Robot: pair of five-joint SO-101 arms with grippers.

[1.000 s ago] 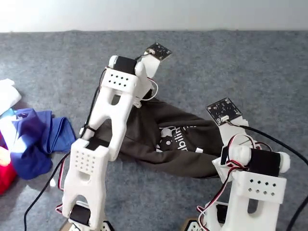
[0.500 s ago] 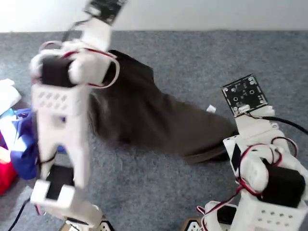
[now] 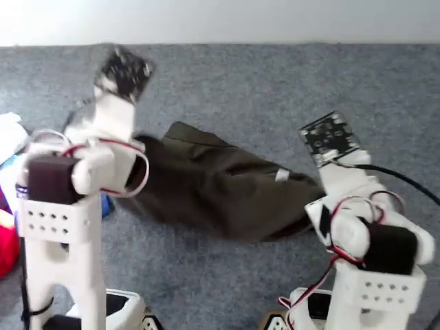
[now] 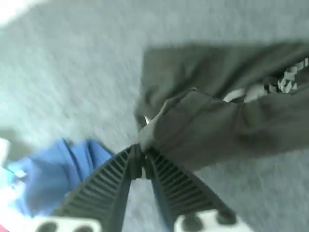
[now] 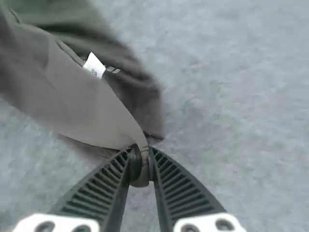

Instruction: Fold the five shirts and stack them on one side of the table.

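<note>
One grey table (image 3: 289,89), two arms on it: left arm (image 3: 58,220) near the clothes heap, right arm (image 3: 371,254) at the opposite side. One dark shirt (image 3: 213,185) in play, spread across the middle of the table between the two arms, one end at each gripper. It doesn't lie flat but is partly lifted. Heap at the table's left edge shows three colours: blue shirt (image 3: 104,204), red cloth (image 3: 5,251), white cloth (image 3: 10,134). They're bunched and cut off by the edge, so no reliable count beyond that. The blue one sits just beside the dark shirt's left end. Two grippers, both closed with fabric in them. Left gripper (image 4: 141,162): jaws pressed together at the tips, pinching a bunched fold at the dark shirt's end, no visible gap. Right gripper (image 5: 140,166): jaws closed to a thin slit, clamping the shirt's edge where the cloth comes to a point, with the rest fanning away from the tips. One small white label (image 5: 94,65) on the dark shirt, standing up off the fabric near the right gripper's end; also seen in the high view as a pale fleck. It has tiny marks, not legible. One patch of white print (image 4: 289,77) on the shirt in the left wrist view, too smeared to read.
</note>
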